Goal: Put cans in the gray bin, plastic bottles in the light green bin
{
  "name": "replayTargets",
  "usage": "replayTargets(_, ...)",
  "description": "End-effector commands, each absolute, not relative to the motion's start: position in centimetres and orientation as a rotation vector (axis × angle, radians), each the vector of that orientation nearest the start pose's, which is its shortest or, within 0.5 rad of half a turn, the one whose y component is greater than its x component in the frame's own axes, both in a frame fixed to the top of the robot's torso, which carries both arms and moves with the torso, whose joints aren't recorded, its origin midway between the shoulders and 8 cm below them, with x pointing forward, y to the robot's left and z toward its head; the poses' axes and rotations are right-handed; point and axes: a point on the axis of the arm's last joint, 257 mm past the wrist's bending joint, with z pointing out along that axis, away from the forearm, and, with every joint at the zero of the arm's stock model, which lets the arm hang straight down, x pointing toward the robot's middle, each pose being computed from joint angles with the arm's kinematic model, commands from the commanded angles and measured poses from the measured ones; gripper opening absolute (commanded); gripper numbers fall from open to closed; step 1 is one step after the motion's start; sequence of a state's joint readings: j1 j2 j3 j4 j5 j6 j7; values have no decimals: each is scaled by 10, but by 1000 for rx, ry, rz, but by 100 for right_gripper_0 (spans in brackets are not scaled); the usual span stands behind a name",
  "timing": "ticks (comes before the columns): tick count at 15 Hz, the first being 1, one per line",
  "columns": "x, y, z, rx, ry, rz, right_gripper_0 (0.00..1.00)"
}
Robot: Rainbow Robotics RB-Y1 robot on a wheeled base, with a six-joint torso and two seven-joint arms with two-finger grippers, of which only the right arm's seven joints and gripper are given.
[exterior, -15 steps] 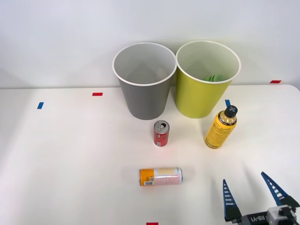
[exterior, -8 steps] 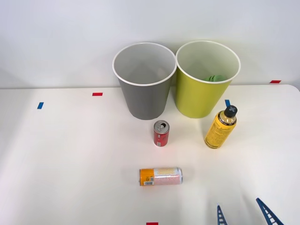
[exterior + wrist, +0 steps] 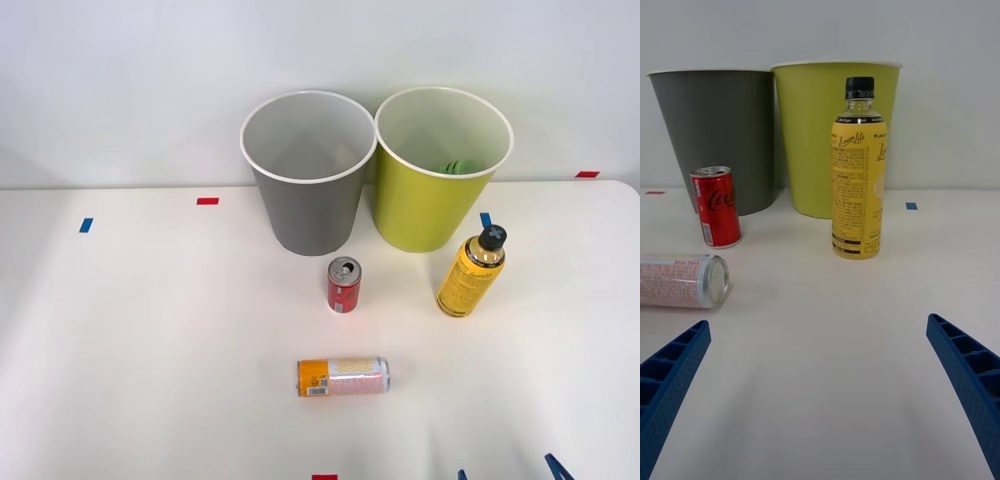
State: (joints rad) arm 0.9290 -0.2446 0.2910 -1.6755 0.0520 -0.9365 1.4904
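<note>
Seeing something green, probably a bottle, inside the light green bin; I'm holding the right gripper wide open, empty, with yellow-orange bottle, red can and orange-and-pink can remaining.

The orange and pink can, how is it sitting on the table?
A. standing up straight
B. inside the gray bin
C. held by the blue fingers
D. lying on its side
D: the orange and pink can lies flat on its side on the white table, apart from the upright red can and nowhere near the gray bin.
</note>
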Motion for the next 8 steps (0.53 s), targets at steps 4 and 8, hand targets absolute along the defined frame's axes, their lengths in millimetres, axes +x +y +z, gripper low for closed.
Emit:
replayTargets(4, 203, -213, -291, -96, 1461, 97, 100)
replayTargets(8, 203, -213, -291, -96, 1461, 97, 100)
